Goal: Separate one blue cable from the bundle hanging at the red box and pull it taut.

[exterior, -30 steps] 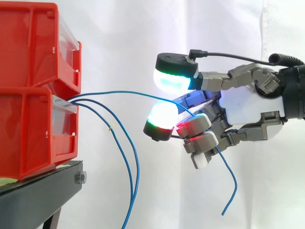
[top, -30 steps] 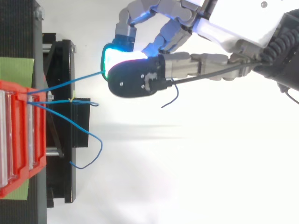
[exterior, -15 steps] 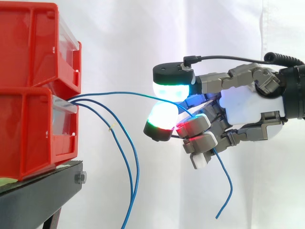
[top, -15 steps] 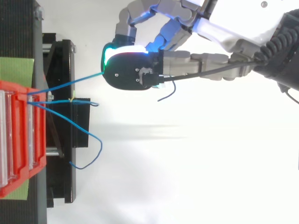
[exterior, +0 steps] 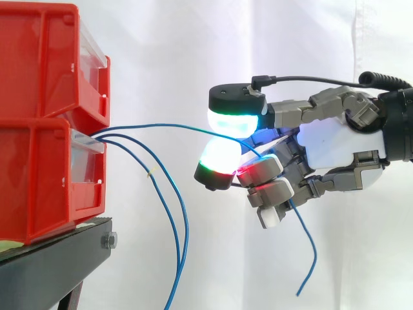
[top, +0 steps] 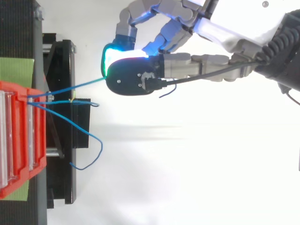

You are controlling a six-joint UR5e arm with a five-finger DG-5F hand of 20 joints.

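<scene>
The hand (exterior: 335,145), a glossy white palm shell with grey jointed fingers, reaches in from the right and pinches one thin blue cable (exterior: 168,126) between two thick rounded fingertips (exterior: 233,120). The upper one glows cyan-green under a matte black cap and the lower one is white with a green and red rim, while the other fingers curl in below them, their pads showing red. The cable leaves the clear plastic front of the lower red bin (exterior: 39,187) and runs in a shallow arch through open air to the pinch. Its loose tail (exterior: 311,248) hangs in a slack curve past the curled fingers. Two other blue cables (exterior: 177,213) emerge at the same spot and droop well apart from the hand, one bearing a small yellowish mark (exterior: 150,173). An upper red bin (exterior: 39,64) of the same smooth moulded plastic is stacked on the lower one. Both sit on a black stand (exterior: 58,258) with a hex bolt (exterior: 108,241) in its edge, before a softly creased white curtain (exterior: 161,51). From above, the held cable draws an almost straight line from bin to fingertips, the free cables splay apart, one ending in a wide hook, and a flat green sheet (top: 16,70) lies under the bins. The side view gives the cables' downward hang and the stacking of the bins.
</scene>
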